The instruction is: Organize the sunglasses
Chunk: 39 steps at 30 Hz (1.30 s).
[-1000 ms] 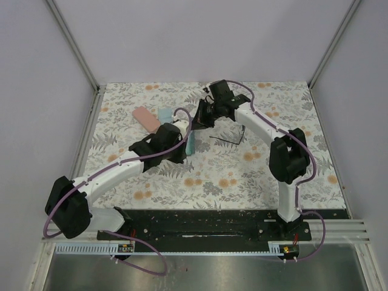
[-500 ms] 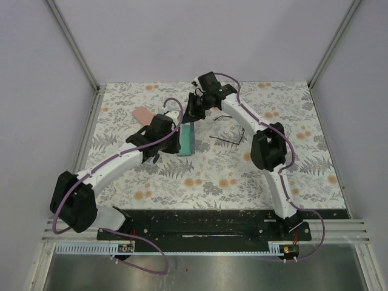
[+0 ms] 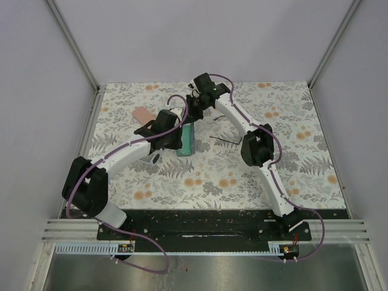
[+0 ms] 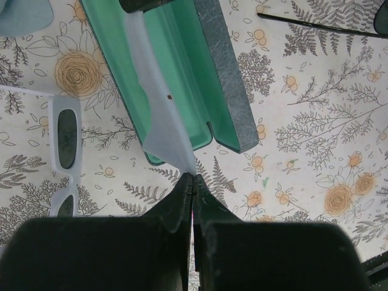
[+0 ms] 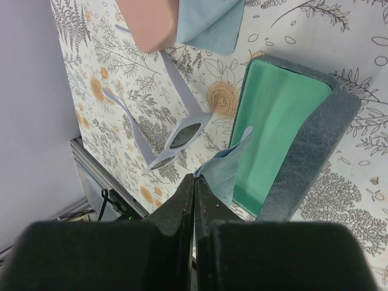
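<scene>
The whitish sunglasses (image 4: 63, 151) lie open on the floral table, left of an open grey-blue case with a green lining (image 4: 176, 66). At the top right of the left wrist view lie the thin black sunglasses (image 4: 321, 24). A light blue cloth (image 4: 160, 121) hangs stretched over the open case. My left gripper (image 4: 193, 176) is shut on its near corner. My right gripper (image 5: 194, 177) is shut on the opposite corner of the cloth (image 5: 227, 167), beside the case (image 5: 276, 121) and the whitish sunglasses (image 5: 182, 136).
A pink case (image 5: 148, 21) lies beyond the whitish pair with a second light blue cloth (image 5: 209, 21) against it. Both arms cross over the middle left of the table (image 3: 291, 121). Grey walls close in the table on three sides.
Both arms have swung in over the open case: the left wrist went forward, the right wrist went left. Both grippers stayed shut.
</scene>
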Tool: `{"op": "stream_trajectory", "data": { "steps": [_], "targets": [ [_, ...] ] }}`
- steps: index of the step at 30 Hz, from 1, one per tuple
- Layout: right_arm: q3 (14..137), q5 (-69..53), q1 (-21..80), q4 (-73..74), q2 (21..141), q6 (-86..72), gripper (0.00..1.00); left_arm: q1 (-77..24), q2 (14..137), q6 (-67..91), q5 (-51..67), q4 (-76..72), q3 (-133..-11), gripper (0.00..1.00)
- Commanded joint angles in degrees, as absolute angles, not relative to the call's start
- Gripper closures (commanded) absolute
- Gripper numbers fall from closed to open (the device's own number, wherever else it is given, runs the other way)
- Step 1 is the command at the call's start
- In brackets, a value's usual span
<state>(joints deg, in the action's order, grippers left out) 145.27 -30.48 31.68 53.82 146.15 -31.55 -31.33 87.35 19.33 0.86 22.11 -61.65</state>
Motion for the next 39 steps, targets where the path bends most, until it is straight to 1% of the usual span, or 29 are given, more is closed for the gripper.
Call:
{"op": "stream_trajectory", "data": {
  "steps": [1,10,19,32,39],
  "targets": [
    [149.5,-30.3,32.4,54.3,148.2,-30.0,1.0,-30.5,88.5,19.2,1.3,19.2,-64.4,1.0],
    [149.7,-33.0,32.8,49.3,150.5,-31.8,1.0,-30.0,91.7,18.5,0.7,18.8,-65.5,1.0],
    [150.2,-34.5,34.3,44.7,152.0,-34.3,1.0,-28.7,91.5,18.0,0.5,18.8,-64.9,1.0],
    [148.1,-30.9,33.9,44.5,152.0,-33.6,1.0,-28.4,95.7,17.7,2.5,19.0,-66.0,1.0],
    [147.8,-28.6,33.2,46.6,151.6,-32.5,1.0,-28.4,97.2,18.1,6.3,17.1,-66.3,1.0]
  ]
}}
